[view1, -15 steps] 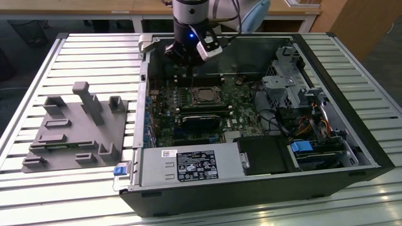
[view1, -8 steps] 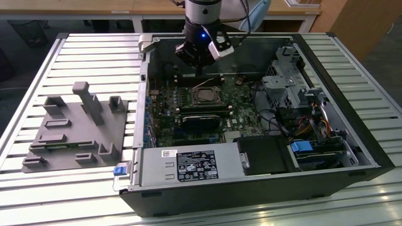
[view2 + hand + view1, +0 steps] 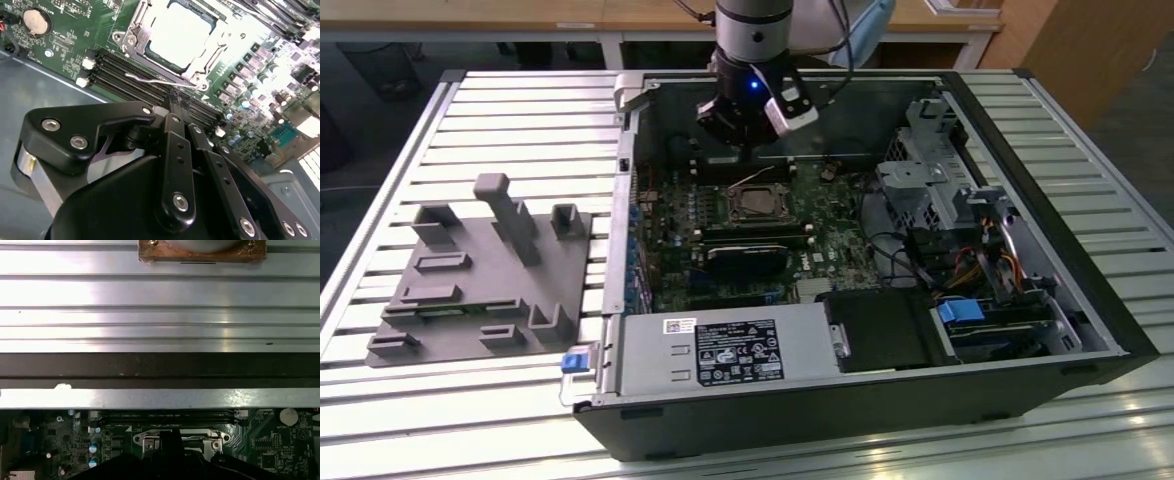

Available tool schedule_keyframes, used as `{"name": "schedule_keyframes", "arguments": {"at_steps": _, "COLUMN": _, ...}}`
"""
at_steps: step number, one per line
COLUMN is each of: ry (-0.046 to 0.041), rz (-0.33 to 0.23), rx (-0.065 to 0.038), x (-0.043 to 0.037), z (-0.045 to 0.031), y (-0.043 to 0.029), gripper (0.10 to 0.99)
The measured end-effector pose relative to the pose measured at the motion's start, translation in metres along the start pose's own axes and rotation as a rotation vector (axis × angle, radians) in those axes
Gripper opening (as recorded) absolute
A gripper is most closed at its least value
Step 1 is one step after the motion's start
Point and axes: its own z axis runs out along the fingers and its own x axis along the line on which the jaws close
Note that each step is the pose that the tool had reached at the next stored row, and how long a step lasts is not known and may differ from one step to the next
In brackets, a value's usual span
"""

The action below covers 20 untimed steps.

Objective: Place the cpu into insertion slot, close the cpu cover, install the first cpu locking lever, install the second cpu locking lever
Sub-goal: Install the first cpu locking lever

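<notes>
Open computer case (image 3: 1067,300) on a slatted table (image 3: 494,110). Inside, on the green motherboard (image 3: 674,250), insertion slot (image 3: 175,42) with cpu (image 3: 181,34) seated and cpu cover (image 3: 145,35) lying flat around it. Just beside the slot, thin wire locking lever (image 3: 155,79), apparently unlatched. Claw (image 3: 177,102) pinched closed, empty, at that lever. Likely risks: slipping off the springy wire, scraping the memory slots (image 3: 135,82) beside the slot.

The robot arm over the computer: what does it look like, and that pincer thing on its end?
The arm is a round grey tube with a black end section showing a small blue light. Black cables trail beside it. A white, black-faced box is fixed at the wrist. In the second wrist view, the pincer is matte black: flat jointed metal links fastened with silver screws, narrowing toward the tips.
</notes>
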Motion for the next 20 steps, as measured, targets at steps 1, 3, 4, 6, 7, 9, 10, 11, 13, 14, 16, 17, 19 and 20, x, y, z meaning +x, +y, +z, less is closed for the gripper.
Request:
{"name": "schedule_keyframes", "arguments": {"at_steps": 1, "ry": 0.0000, "rz": 0.000, "rx": 0.000, "x": 0.0000, "z": 0.0009, "y": -0.0001, "gripper": 0.122}}
{"name": "schedule_keyframes", "arguments": {"at_steps": 3, "ry": 0.0000, "rz": 0.000, "rx": 0.000, "x": 0.0001, "z": 0.0025, "y": -0.0003, "gripper": 0.122}}
{"name": "schedule_keyframes", "arguments": {"at_steps": 4, "ry": 0.0001, "rz": 0.000, "rx": 0.000, "x": -0.0001, "z": 0.0032, "y": -0.0003, "gripper": 0.122}}
{"name": "schedule_keyframes", "arguments": {"at_steps": 6, "ry": 0.0000, "rz": 0.000, "rx": 0.000, "x": -0.0015, "z": 0.0048, "y": -0.0005, "gripper": 0.122}}
{"name": "schedule_keyframes", "arguments": {"at_steps": 7, "ry": 0.0001, "rz": 0.000, "rx": 0.000, "x": -0.0035, "z": 0.0056, "y": -0.0005, "gripper": 0.122}}
{"name": "schedule_keyframes", "arguments": {"at_steps": 9, "ry": 0.0002, "rz": 0.000, "rx": 0.000, "x": -0.0069, "z": 0.0068, "y": -0.0004, "gripper": 0.122}}
{"name": "schedule_keyframes", "arguments": {"at_steps": 10, "ry": 0.0001, "rz": 0.000, "rx": 0.000, "x": -0.0086, "z": 0.0073, "y": -0.0003, "gripper": 0.122}}
{"name": "schedule_keyframes", "arguments": {"at_steps": 11, "ry": 0.0000, "rz": 0.000, "rx": 0.000, "x": -0.0098, "z": 0.0078, "y": -0.0001, "gripper": 0.122}}
{"name": "schedule_keyframes", "arguments": {"at_steps": 13, "ry": 0.0000, "rz": 0.000, "rx": 0.000, "x": -0.0122, "z": 0.0090, "y": 0.0002, "gripper": 0.122}}
{"name": "schedule_keyframes", "arguments": {"at_steps": 14, "ry": 0.0001, "rz": 0.000, "rx": 0.000, "x": -0.0134, "z": 0.0097, "y": 0.0003, "gripper": 0.122}}
{"name": "schedule_keyframes", "arguments": {"at_steps": 16, "ry": 0.0001, "rz": 0.000, "rx": 0.000, "x": -0.0153, "z": 0.0116, "y": 0.0006, "gripper": 0.122}}
{"name": "schedule_keyframes", "arguments": {"at_steps": 17, "ry": 0.0001, "rz": 0.000, "rx": 0.000, "x": -0.0161, "z": 0.0126, "y": 0.0007, "gripper": 0.122}}
{"name": "schedule_keyframes", "arguments": {"at_steps": 19, "ry": 0.0001, "rz": 0.000, "rx": 0.000, "x": -0.0171, "z": 0.0144, "y": 0.0009, "gripper": 0.122}}
{"name": "schedule_keyframes", "arguments": {"at_steps": 20, "ry": 0.0001, "rz": 0.000, "rx": 0.000, "x": -0.0175, "z": 0.0153, "y": 0.0011, "gripper": 0.122}}
